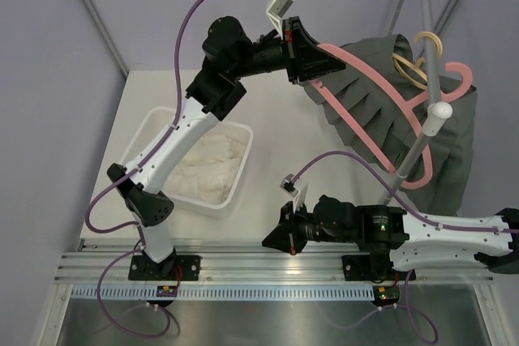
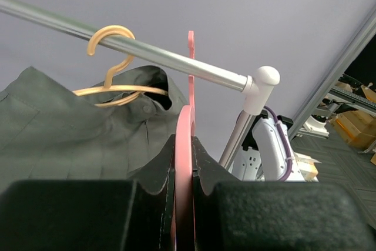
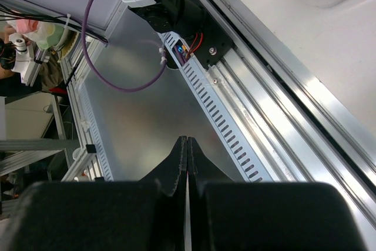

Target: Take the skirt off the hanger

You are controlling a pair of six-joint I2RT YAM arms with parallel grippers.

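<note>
Left gripper (image 2: pixel 183 145) clamped on pink hanger (image 1: pixel 366 77), skirt (image 1: pixel 349 119) hanging right beside it on the yellow hanger; right gripper (image 1: pixel 272 239) pinched shut, empty.

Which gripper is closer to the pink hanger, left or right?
Left. The left gripper is shut on the pink hanger's arm; the right gripper sits shut and empty down by the front rail, apart from it.
</note>
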